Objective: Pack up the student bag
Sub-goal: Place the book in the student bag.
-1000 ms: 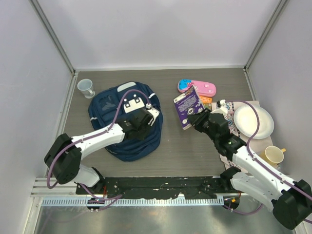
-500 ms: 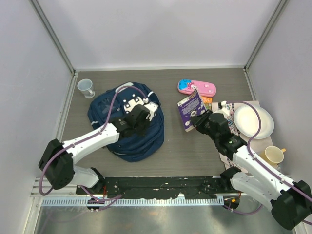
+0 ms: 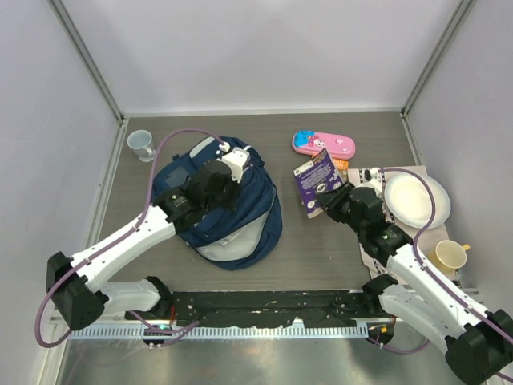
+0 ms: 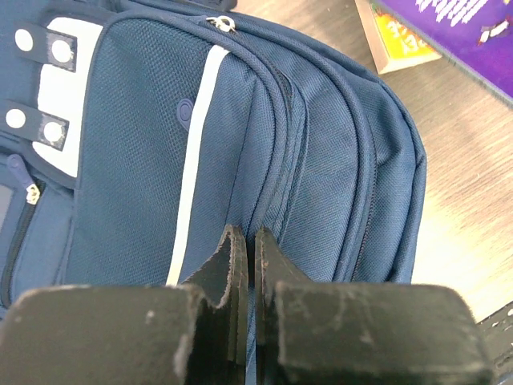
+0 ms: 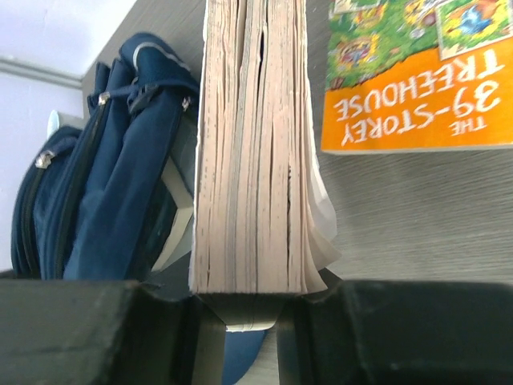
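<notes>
With the left claw (image 4: 244, 265) clenched on the student bag (image 3: 256, 212) flap, lift wide; the right claw (image 5: 250, 309), grasping the purple book (image 3: 315, 178), slides it inside.

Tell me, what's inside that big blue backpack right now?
Only pale grey lining shows at the open mouth of the student bag. Anything deeper is hidden under the navy fabric that the left gripper pinches.
</notes>
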`<state>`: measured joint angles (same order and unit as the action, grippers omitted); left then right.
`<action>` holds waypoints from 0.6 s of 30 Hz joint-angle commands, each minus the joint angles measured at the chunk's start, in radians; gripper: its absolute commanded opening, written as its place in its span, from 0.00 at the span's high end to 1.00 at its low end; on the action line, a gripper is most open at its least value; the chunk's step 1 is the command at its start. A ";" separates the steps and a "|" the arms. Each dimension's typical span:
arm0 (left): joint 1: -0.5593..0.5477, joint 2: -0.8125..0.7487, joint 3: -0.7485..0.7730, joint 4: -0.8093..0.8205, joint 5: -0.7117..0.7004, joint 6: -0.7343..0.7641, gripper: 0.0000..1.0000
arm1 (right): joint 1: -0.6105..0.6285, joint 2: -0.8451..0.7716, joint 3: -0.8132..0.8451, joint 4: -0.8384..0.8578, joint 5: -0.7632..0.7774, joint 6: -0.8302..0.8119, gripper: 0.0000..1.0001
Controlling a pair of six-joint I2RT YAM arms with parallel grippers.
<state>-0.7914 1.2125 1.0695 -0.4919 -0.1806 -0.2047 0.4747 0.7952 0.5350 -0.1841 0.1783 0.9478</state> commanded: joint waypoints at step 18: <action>0.069 -0.027 0.191 0.098 -0.105 -0.113 1.00 | -0.001 -0.123 -0.056 0.129 -0.526 0.144 0.99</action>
<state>-0.7296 1.1988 1.1755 -0.5217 -0.2428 -0.2680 0.4740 0.6510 0.4412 -0.1871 -0.2214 1.0550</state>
